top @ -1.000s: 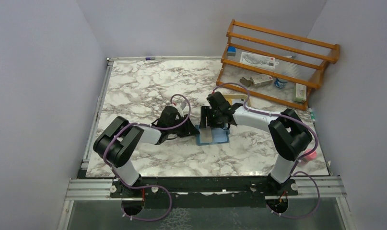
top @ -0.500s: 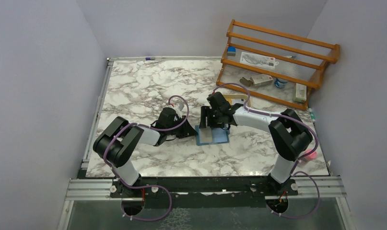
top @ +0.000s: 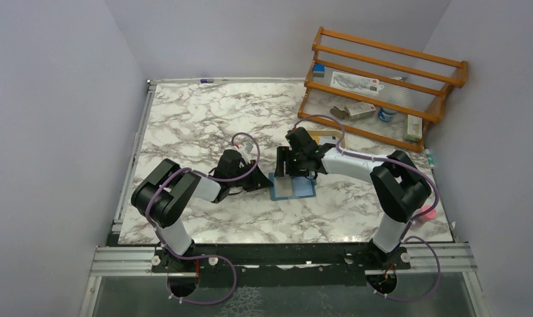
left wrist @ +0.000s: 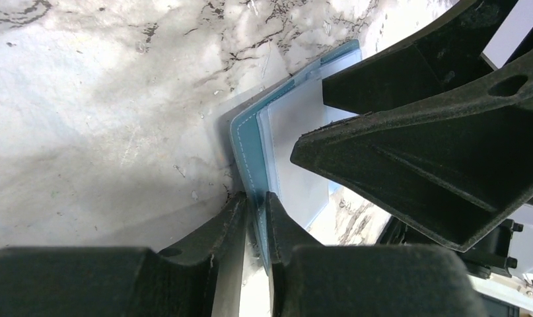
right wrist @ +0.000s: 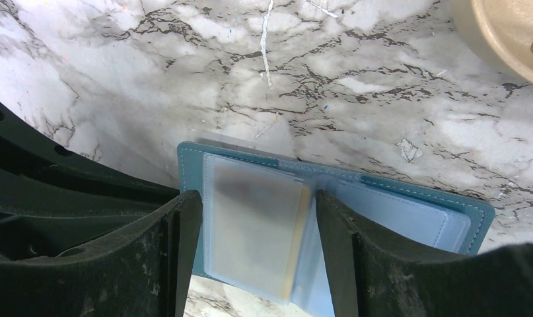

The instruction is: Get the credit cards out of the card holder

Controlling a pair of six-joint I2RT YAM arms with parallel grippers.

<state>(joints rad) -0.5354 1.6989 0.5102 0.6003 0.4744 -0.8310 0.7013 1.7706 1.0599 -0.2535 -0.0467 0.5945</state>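
Note:
The teal card holder point(top: 294, 189) lies open on the marble table, paler blue inside. My left gripper point(top: 266, 183) is shut on its left teal edge; in the left wrist view the gripper point(left wrist: 255, 199) pinches the cover point(left wrist: 245, 142). My right gripper point(top: 290, 173) is open just above the holder. In the right wrist view the gripper point(right wrist: 255, 198) straddles a clear sleeve. Inside the sleeve a whitish card point(right wrist: 250, 224) shows blurred, with a yellow-orange card's edge point(right wrist: 300, 241) beside it. The holder's right half point(right wrist: 409, 214) lies flat.
A wooden rack point(top: 382, 86) with several small items stands at the back right. A tan oval tray point(right wrist: 508, 33) sits just behind the holder. A pink object point(top: 427, 212) lies at the table's right edge. Walls close in on the left, the back and the right.
The left gripper has closed further. The holder and the right gripper have stayed in place.

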